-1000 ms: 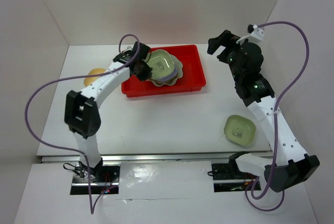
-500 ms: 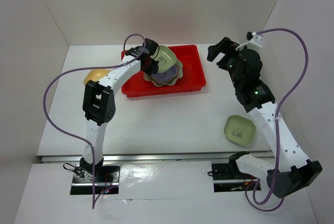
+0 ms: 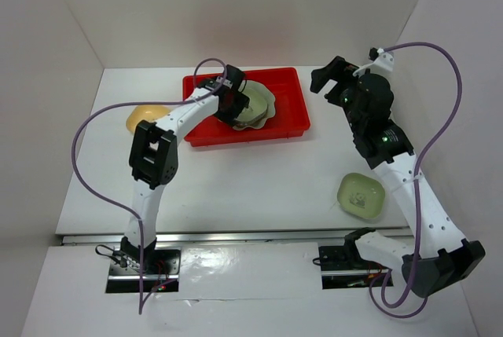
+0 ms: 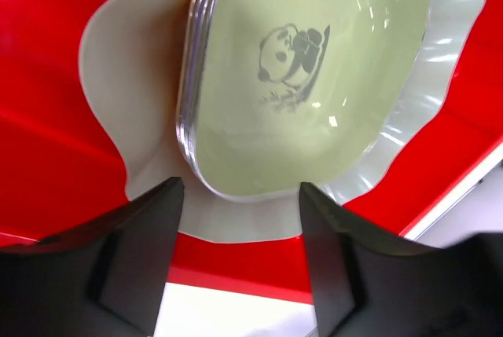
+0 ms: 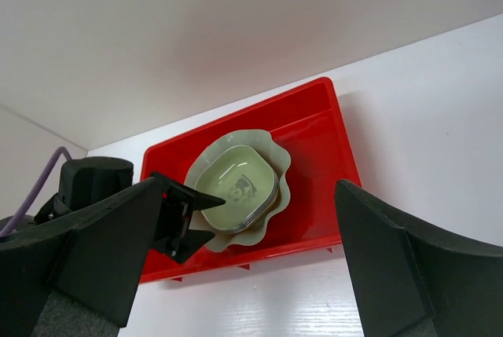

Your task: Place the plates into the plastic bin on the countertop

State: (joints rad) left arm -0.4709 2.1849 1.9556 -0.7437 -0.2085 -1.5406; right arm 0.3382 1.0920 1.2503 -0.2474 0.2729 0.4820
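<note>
This looks to me like a robot lab cell. White walls (image 3: 236, 7) box in a white countertop (image 3: 251, 188), with my left arm (image 3: 153, 156) and right arm (image 3: 413, 188) bolted at its edge.

The bin (image 3: 292, 108) sits at the back of the bench (image 3: 251, 180), about midway across. Inside it lies the big plate (image 4: 106, 93), and a stack of small plates (image 4: 314, 78) rests in that plate. The left fingers (image 4: 137, 262) hang over the big plate's left edge. A loose plate (image 3: 140, 115) lies on the bench left of the bin, partly behind the left arm. The other plate (image 3: 361, 196) lies well apart at the right front, beside the right arm. The right fingers (image 5: 86, 258) are above the bench, right of the bin.
</note>
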